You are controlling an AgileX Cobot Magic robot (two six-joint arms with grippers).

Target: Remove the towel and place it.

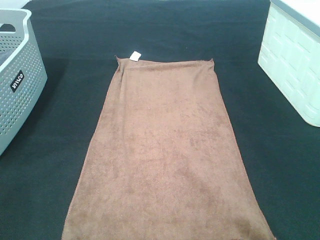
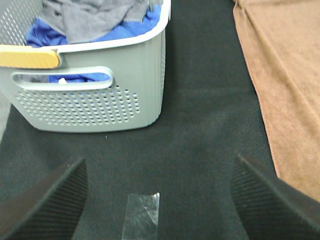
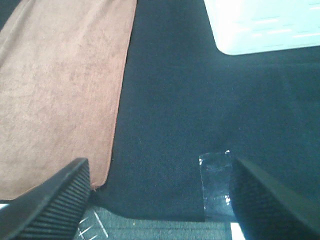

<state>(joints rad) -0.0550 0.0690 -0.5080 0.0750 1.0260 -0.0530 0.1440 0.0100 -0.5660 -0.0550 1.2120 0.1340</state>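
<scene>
The brown towel (image 1: 167,150) lies spread flat on the dark table, long side running from front to back, its small white tag (image 1: 134,56) at the far short edge. It also shows in the left wrist view (image 2: 285,90) and in the right wrist view (image 3: 60,85). Neither arm shows in the exterior high view. My left gripper (image 2: 160,200) is open and empty above bare table, between the basket and the towel's left edge. My right gripper (image 3: 160,200) is open and empty above bare table beside the towel's near right corner.
A grey perforated basket (image 1: 17,75) stands at the left edge; the left wrist view shows it (image 2: 100,95) holding grey and blue cloth. A white container (image 1: 295,60) stands at the back right. Clear tape patches (image 2: 141,215) (image 3: 216,185) lie on the table.
</scene>
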